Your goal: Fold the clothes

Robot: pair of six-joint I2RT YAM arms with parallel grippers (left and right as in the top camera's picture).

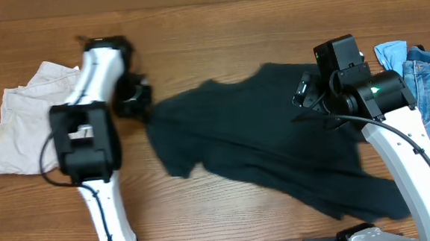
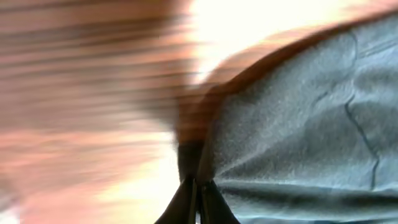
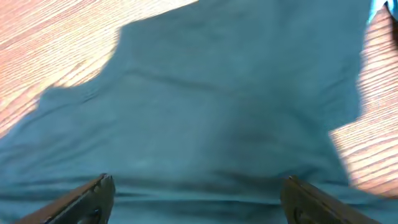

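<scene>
The black-navy T-shirt lies spread and rumpled across the middle of the wooden table; no letters show. My left gripper is at its left edge, shut on a pinch of the T-shirt cloth, with the fingertips pressed together. My right gripper hovers over the shirt's upper right part. In the right wrist view its fingers are wide apart above the T-shirt and hold nothing.
Cream-white shorts lie at the far left, partly under the left arm. Blue denim jeans lie at the right edge. Bare wood table runs along the back.
</scene>
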